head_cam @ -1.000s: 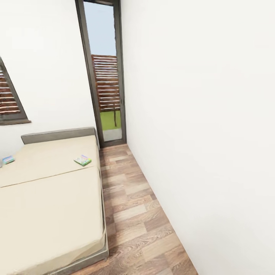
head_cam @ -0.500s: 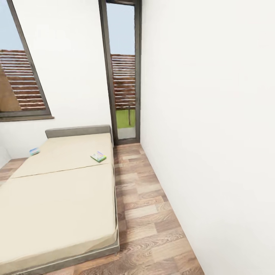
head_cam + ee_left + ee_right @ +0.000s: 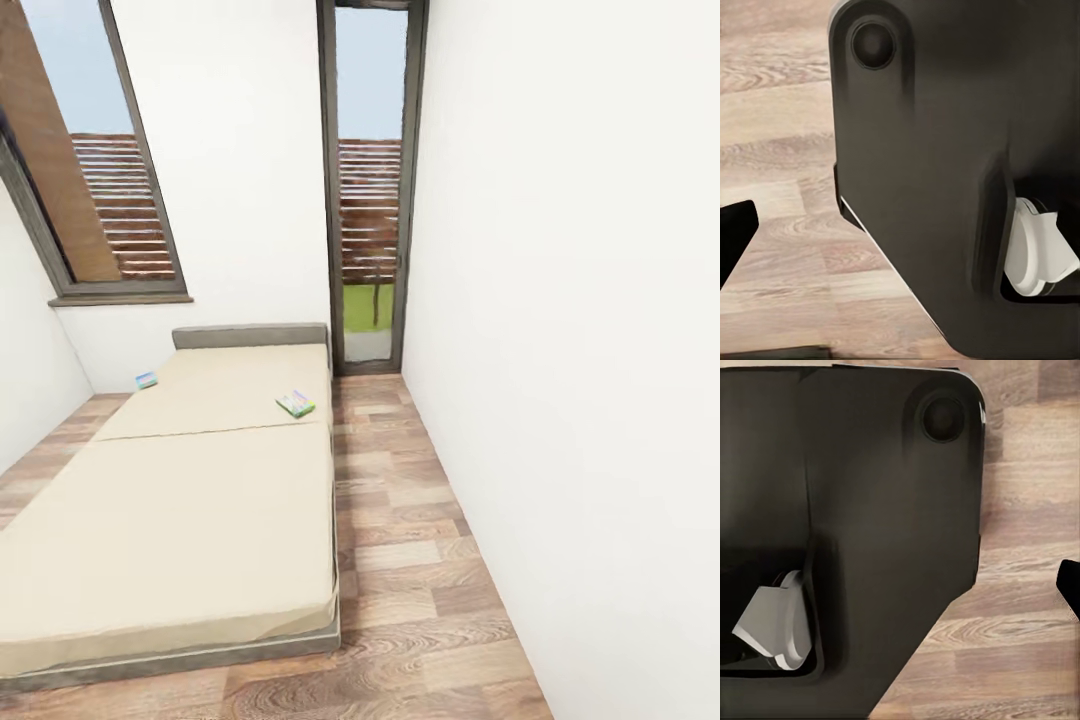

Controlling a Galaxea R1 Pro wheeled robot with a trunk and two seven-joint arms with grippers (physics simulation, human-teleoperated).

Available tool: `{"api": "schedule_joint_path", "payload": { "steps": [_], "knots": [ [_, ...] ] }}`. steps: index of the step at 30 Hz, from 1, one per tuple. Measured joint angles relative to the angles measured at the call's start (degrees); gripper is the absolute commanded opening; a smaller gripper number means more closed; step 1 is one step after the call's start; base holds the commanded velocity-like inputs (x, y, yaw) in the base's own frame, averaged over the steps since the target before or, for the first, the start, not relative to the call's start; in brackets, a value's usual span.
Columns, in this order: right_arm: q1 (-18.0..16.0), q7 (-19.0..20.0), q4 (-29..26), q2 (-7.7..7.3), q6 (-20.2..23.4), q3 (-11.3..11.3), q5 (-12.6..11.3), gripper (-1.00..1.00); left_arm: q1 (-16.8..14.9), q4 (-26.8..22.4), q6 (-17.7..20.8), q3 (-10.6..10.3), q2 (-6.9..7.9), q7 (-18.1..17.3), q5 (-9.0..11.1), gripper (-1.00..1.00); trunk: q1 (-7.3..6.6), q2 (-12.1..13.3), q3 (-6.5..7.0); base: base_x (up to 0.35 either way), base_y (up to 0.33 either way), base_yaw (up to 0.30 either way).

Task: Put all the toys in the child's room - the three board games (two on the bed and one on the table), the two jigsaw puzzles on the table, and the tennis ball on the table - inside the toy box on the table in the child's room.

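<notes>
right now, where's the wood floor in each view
Head view: the wood floor runs between the bed and the white wall.
Left wrist view: the wood floor lies behind the dark robot body.
Right wrist view: the wood floor lies behind the dark robot body.
Shared landmark: the brown plank grain.

Base shell (image 3: 945,150): matte black, broad, rounded corners.
Round boss (image 3: 872,43): black, recessed, near the shell's corner.
Wheel part (image 3: 1039,255): white, curved, set in a cut-out.
Finger tip (image 3: 733,232): black, flat-edged.
</notes>
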Motion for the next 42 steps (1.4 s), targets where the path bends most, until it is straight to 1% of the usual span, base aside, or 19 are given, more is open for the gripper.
{"api": "schedule_joint_path", "payload": {
  "steps": [42],
  "knots": [
    [0.0, 0.0, 0.0, 0.03, 0.0, 0.0, 0.1, 1.00, 0.0, 0.0, 0.0, -0.2, 0.00, 0.2, 0.0, 1.00, -9.24, 16.9, 6.02, 0.000, 0.000, 0.264]
  ]
}}
